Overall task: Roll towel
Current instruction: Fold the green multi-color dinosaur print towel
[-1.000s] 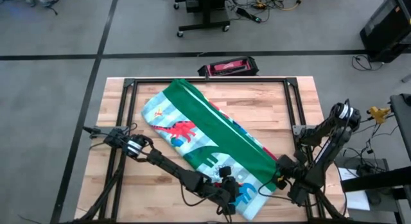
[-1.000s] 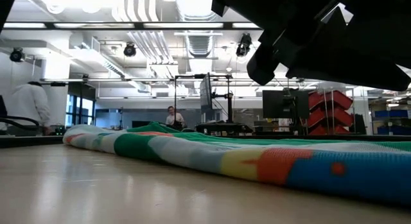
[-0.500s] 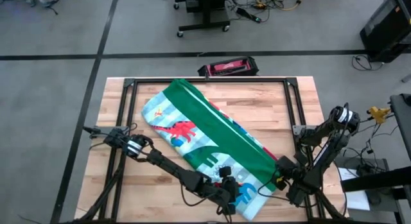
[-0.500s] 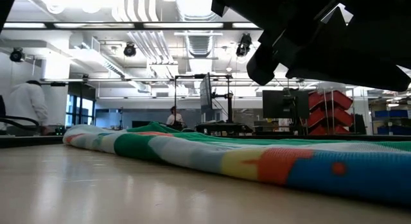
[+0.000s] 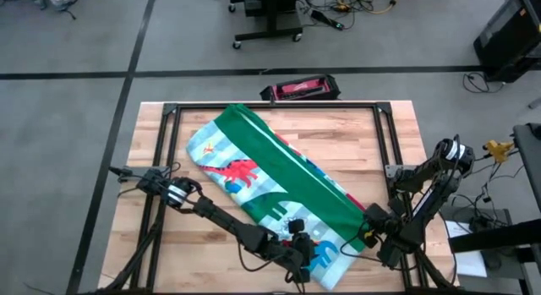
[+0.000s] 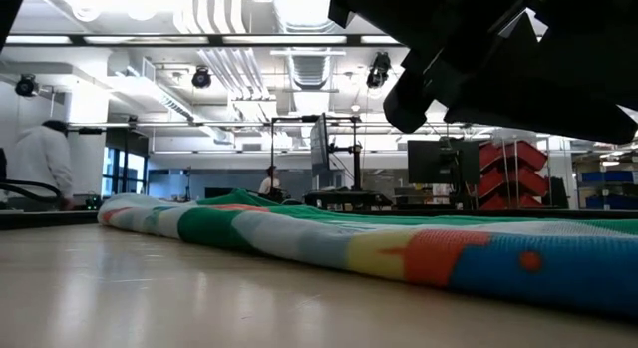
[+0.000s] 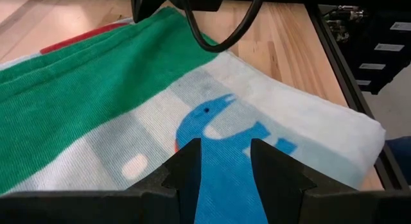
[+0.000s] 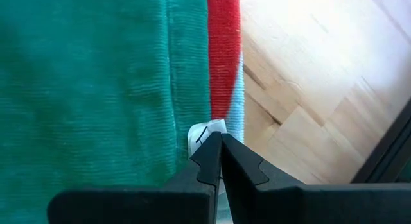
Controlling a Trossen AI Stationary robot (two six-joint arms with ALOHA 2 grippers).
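The towel [image 5: 270, 172] lies folded lengthwise in a long band, slanting from the table's far left to its near right, with the green back on top along one side and the dinosaur print beside it. It also shows in the low view [image 6: 299, 238]. My left gripper [image 5: 302, 247] is at the towel's near end and is part open above the printed cloth [image 7: 226, 179]. My right gripper [image 5: 369, 233] is at the towel's right edge near that same end, shut on the rim [image 8: 215, 147]. My left gripper is above the printed cloth at the blue dinosaur [image 7: 225, 192], near the towel's near end, with nothing between its fingers. It comes in low, slanting from the table's left. The towel lies on the table; one layer or several, I cannot tell. My right gripper pinches the towel's light-blue rim at a small white bit [image 8: 204, 133], beside the red patch, only at its fingertips. It comes from the table's right side. The towel lies flat on the wood, slack.
A black frame rail [image 5: 389, 134] runs around the tabletop. A red and black case [image 5: 300, 88] lies just beyond the far edge. Bare wood shows at the far right [image 5: 355, 143] and near left [image 5: 194, 244]. People stand far back in the room [image 6: 45, 164].
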